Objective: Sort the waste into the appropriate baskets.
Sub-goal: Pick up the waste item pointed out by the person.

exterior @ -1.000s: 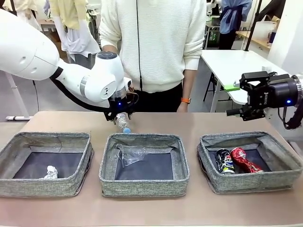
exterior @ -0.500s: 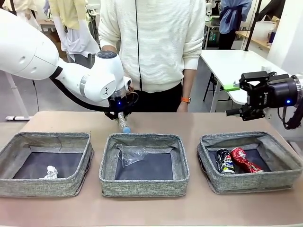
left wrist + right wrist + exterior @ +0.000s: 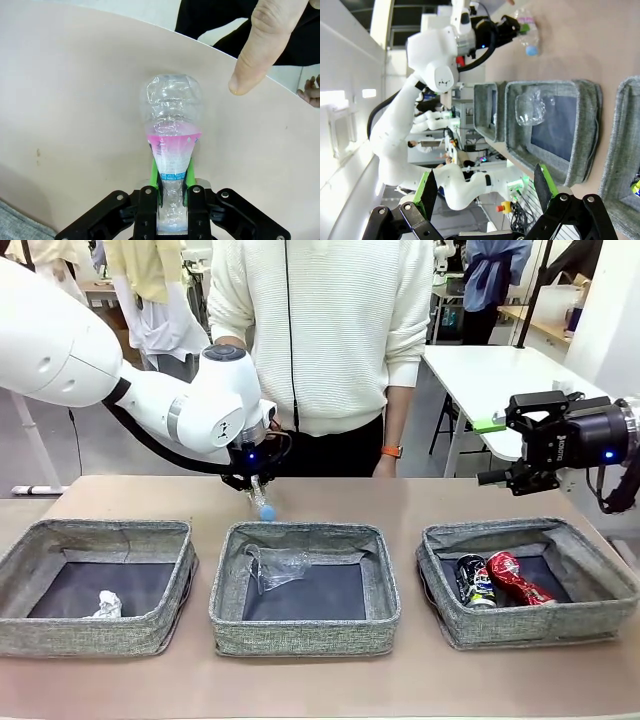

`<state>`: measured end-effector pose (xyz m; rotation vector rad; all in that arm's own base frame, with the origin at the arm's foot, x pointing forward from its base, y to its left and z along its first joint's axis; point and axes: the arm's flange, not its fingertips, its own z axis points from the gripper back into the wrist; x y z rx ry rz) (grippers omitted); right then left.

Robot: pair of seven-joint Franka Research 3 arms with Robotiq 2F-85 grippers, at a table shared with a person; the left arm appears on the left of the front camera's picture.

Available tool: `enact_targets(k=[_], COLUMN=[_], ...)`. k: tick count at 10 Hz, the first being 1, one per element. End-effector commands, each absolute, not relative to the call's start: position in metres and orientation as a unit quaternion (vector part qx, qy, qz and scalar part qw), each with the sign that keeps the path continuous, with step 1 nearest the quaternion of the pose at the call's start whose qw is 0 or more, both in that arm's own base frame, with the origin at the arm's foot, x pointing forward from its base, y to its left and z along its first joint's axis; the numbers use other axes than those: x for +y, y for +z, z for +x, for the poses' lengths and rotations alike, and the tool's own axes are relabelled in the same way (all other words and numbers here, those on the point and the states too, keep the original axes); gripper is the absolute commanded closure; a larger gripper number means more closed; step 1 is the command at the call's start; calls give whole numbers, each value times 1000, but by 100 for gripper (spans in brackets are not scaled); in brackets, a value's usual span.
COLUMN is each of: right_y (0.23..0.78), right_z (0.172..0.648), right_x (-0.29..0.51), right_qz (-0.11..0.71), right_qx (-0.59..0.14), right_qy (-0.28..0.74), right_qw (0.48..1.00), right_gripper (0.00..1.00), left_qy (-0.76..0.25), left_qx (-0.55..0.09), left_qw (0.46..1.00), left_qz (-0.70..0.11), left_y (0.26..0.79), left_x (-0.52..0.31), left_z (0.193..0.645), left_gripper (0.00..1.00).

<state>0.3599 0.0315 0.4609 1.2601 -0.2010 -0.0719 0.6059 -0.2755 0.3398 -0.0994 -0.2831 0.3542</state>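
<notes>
Now the left gripper (image 3: 171, 186) is holding the clear bottle (image 3: 172, 130) tight near its neck end, jaws pinched on it, so it is not slipping. The bottle is just behind the middle basket (image 3: 305, 640), blue cap (image 3: 266, 512) pointing toward it. That basket is holding the clear plastic cup (image 3: 275, 566), so the bottle probably belongs there too. The paper ball (image 3: 106, 604) is lying in the left basket (image 3: 95, 635), and both cans (image 3: 505, 579) are lying in the right basket (image 3: 530, 625). The right gripper (image 3: 485, 192) is waiting in the air, jaws wide and empty. A person's thumb (image 3: 265, 40) is pointing down near the bottle.
</notes>
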Motion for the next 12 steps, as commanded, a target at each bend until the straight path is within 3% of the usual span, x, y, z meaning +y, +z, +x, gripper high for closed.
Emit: enact_targets(k=[1,4,6,8,9,11,12], right_y=[466,466,466,466,466,466,466], right_z=[361,361,361,361,361,361,361], right_x=[32,32,32,32,32,32,32], right_qz=[593,593,593,593,593,593,593], right_qx=[-88,-88,-88,-88,-88,-88,-88], right_qy=[-41,-41,-41,-41,-41,-41,-41], right_qw=[799,799,799,799,799,799,799], right_gripper=[0,0,0,0,0,0,0], left_qy=[162,59,-33,-68,-68,-16,10], left_qx=[-113,-25,-22,-30,-61,-217,-256], left_qw=[976,946,923,933,952,964,961], left_qz=[-95,-318,-382,-353,-291,-155,-108], left_y=[359,449,511,573,597,597,580], left_x=[-277,-292,-297,-280,-270,-263,-262], left_z=[591,547,520,490,460,391,381], left_gripper=[100,100,100,100,100,100,100])
